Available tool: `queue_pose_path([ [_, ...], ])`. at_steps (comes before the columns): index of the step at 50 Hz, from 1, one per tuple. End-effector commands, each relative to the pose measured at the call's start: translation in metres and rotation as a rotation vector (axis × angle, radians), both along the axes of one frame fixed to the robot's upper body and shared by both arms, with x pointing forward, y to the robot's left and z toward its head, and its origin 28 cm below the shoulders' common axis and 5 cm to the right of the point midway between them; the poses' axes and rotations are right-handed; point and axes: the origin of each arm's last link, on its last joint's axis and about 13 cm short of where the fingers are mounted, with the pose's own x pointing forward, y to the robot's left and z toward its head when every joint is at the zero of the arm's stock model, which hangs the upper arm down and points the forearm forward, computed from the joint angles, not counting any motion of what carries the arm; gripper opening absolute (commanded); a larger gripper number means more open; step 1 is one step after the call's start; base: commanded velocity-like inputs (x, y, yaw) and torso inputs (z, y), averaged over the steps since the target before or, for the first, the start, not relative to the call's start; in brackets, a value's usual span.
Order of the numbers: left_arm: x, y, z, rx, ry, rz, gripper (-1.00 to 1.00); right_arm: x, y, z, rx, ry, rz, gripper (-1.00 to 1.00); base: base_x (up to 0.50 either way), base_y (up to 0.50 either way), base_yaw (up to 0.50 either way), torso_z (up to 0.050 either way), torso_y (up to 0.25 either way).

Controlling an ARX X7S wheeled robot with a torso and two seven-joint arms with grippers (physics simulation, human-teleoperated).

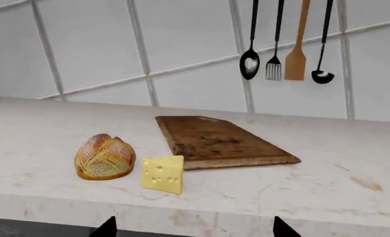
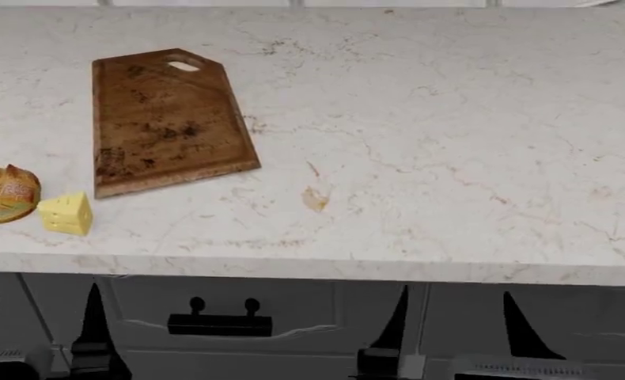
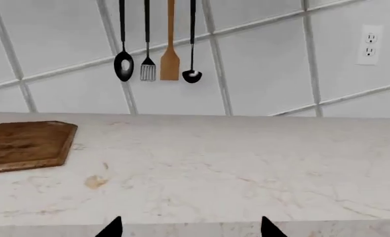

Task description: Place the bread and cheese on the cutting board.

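Head view: golden scored bread (image 2: 5,193) beside holed yellow cheese (image 2: 66,214); both grippers' jaws spread.

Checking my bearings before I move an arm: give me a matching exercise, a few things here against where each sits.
Things:
1. bread
2. cheese
3. cutting board
4. wooden spatula

Places:
A. hanging on the tiled wall
B. on the counter, between loaf and board's near corner
C. at the head view's far left edge
D. flat on the counter, handle hole toward the wall

Pairs: 1-C, 2-B, 3-D, 4-A
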Motion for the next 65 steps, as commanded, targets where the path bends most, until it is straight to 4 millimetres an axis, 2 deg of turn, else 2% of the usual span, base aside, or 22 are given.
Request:
queue_pose_path([
  [1,0.011,0.006,0.033,0.003,-0.068,0.031,1.0,0.002,-0.006,0.045,-0.004,-0.107,-0.013,1.0,0.0,0.0,0.0,0.05,0.0],
  [6,0.014,0.011,0.041,-0.002,-0.065,0.047,1.0,0.006,-0.007,0.053,0.009,-0.124,-0.012,1.0,0.0,0.0,0.0,0.035,0.0],
  [9,0.014,0.014,0.044,0.052,-0.039,0.038,1.0,0.006,-0.007,0.05,-0.005,-0.095,-0.018,1.0,0.0,0.0,0.0,0.0,0.0],
  [12,0.015,0.02,0.051,0.03,-0.057,0.054,1.0,0.007,-0.007,0.052,-0.013,-0.099,-0.011,1.0,0.0,0.5,0.0,0.0,0.0],
  [28,0.013,0.024,0.053,0.027,-0.069,0.078,1.0,0.009,-0.001,0.05,-0.054,-0.103,0.016,1.0,0.02,0.5,0.0,0.0,0.0],
  [38,0.011,0.023,0.056,0.025,-0.071,0.072,1.0,0.006,-0.001,0.053,-0.038,-0.133,0.054,1.0,0.49,0.08,0.0,0.0,0.0],
  [46,0.011,0.025,0.057,0.02,-0.075,0.073,1.0,0.006,0.001,0.053,-0.091,-0.116,0.03,1.0,0.5,0.02,0.0,0.0,0.0],
  [58,0.01,0.025,0.059,0.003,-0.074,0.066,1.0,0.007,0.002,0.052,-0.089,-0.105,0.027,1.0,0.45,0.37,0.0,0.0,0.0],
  [60,0.01,0.024,0.058,-0.001,-0.07,0.064,1.0,0.007,0.001,0.052,-0.022,-0.106,0.06,1.0,0.19,0.22,0.0,0.0,0.0],
  [65,0.008,0.023,0.059,0.007,-0.074,0.052,1.0,0.007,0.003,0.058,-0.051,-0.06,0.086,1.0,0.0,0.0,0.0,0.0,0.0],
])
